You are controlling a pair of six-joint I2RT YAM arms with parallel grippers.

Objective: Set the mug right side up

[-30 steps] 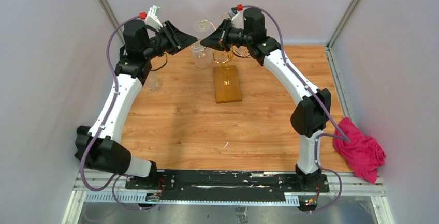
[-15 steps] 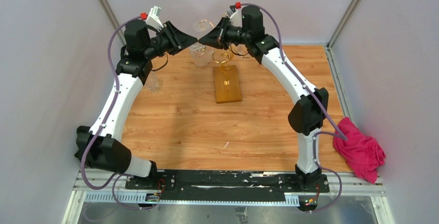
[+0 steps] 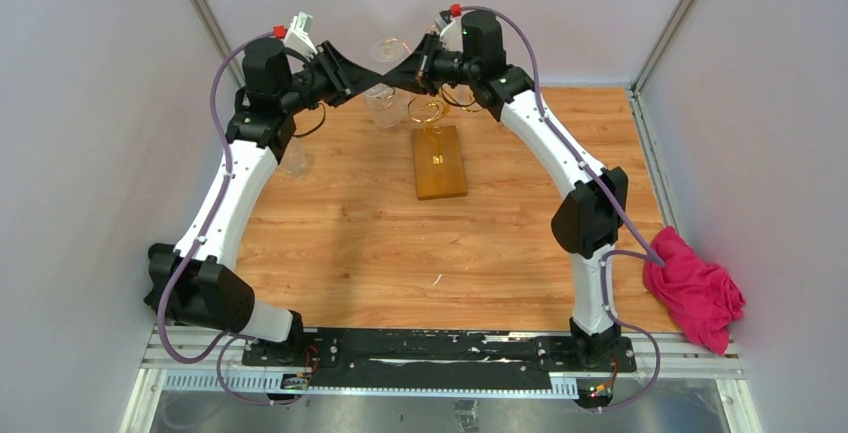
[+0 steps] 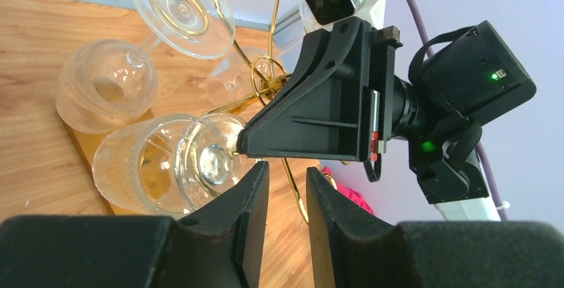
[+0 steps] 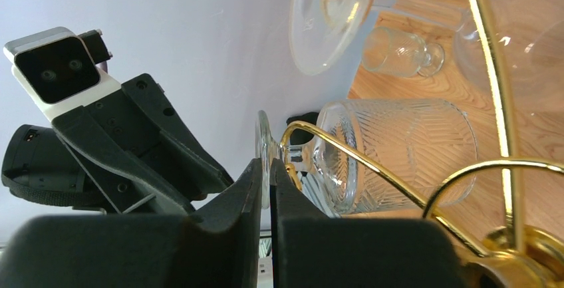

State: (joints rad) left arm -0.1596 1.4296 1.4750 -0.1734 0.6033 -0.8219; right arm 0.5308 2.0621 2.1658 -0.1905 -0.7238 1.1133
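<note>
The right gripper has its two fingers almost together. They pinch the thin round foot of the mug. The mug is clear glass with slanted lines cut in it. It is up in the air at the back of the table, upside down. Its foot points up and its mouth points down.

The left gripper has its fingers a little way apart. I see nothing held in the gap. Only a gold wire shows behind it. The tip of one finger is just beside the mug's foot, and I cannot tell if it touches. The two grippers meet tip to tip right there.

The gold rack stands on a wood base. One of its wires curls close by the mug's foot. A wide glass hangs on the rack, and a round glass is near it. A small glass stands on the table. A pink cloth sits at the table's right edge. A small green light glows on the right arm.
</note>
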